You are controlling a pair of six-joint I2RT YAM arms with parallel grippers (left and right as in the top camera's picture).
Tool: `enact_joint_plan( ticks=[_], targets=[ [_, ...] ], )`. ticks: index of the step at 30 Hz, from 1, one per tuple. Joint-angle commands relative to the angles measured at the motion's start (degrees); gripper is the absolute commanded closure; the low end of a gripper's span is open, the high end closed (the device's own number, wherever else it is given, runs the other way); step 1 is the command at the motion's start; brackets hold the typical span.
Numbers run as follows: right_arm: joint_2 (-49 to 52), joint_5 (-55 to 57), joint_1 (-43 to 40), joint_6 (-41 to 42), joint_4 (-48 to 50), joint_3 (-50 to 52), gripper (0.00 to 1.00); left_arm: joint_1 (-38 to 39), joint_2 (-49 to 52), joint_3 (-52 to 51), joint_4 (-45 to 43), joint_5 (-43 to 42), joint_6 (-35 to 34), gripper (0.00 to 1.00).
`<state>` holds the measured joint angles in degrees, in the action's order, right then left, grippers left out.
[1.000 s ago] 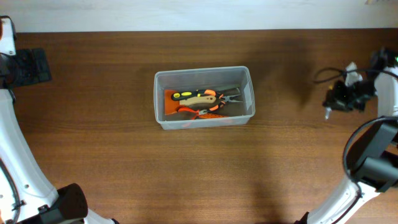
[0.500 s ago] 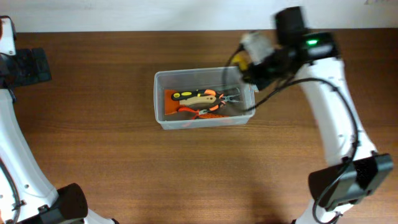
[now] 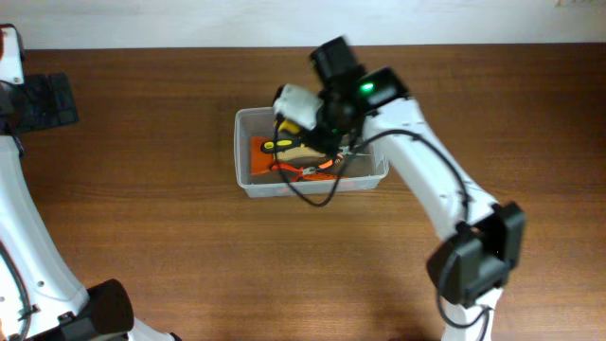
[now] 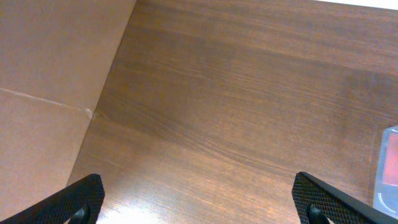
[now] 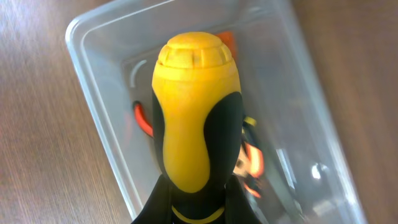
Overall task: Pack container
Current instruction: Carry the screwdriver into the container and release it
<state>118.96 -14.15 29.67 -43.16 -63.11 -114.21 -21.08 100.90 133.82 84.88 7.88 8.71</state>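
Above the container [image 3: 242,152], the right gripper [image 3: 320,121] is clamped on a yellow-and-black handle [image 5: 194,118]; the left gripper [image 4: 199,198] stands wide apart over the tabletop [image 4: 236,93].

A robotics lab or test bench is indicated: a white left arm [image 3: 28,237] and a white right arm [image 3: 426,180] are mounted at a bare wood-grain table [image 3: 142,237] backed by a plain pale surface [image 3: 189,24]. A staged trial is suggested by the lone clear container [image 3: 239,161] of hand tools [image 3: 303,150], a yellow-and-black tool handle [image 5: 196,124] filling the right wrist view, and a brown cardboard-like panel [image 4: 50,74] beside the table.
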Motion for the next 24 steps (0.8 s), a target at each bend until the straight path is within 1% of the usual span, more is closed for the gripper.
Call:
enact_joint_plan(
  ticks=[1,3,8,14,15,16,17,19,20,21,24],
  targets=[
    [3.8,0.5,2.3,-5.7,0.0,-0.4,0.96,-0.3,-1.6,0.2,0.1,-0.6,-0.7,0.01],
    [5.8,0.6,3.5,-9.0,-0.5,-0.4,0.96,-0.3,-1.6,0.2,0.1,-0.6,-0.7,0.01],
    [9.1,1.6,6.1,-12.1,-0.5,-0.4,0.96,-0.3,-1.6,0.2,0.1,-0.6,-0.7,0.01],
    [11.3,1.6,7.8,-12.6,-0.2,-0.4,0.96,-0.3,-1.6,0.2,0.1,-0.6,-0.7,0.01],
    [11.5,1.6,7.9,-12.5,-0.2,-0.4,0.85,-0.3,-1.6,0.2,0.1,-0.6,-0.7,0.01],
    [11.6,1.9,7.9,-12.4,-0.3,-0.4,0.64,-0.3,-1.6,0.2,0.1,-0.6,-0.7,0.01],
    [11.6,3.0,7.9,-11.8,-0.3,-0.4,0.56,-0.3,-1.6,0.2,0.1,-0.6,-0.7,0.01],
    [11.2,7.1,7.9,-11.0,-0.3,-0.6,0.51,-0.3,-1.6,0.2,0.1,-0.6,-0.7,0.01],
    [10.9,10.2,7.9,-10.0,-0.3,-0.8,0.35,-0.3,-1.6,0.2,0.1,-0.6,-0.7,0.01],
    [10.3,13.9,7.8,-8.5,-0.3,-1.3,0.00,-0.3,-1.6,0.2,0.1,-0.6,-0.7,0.01],
    [8.0,16.2,7.4,-6.8,-0.4,-2.7,0.01,-0.3,-1.6,0.2,0.1,-0.6,-0.7,0.01]
  ],
)
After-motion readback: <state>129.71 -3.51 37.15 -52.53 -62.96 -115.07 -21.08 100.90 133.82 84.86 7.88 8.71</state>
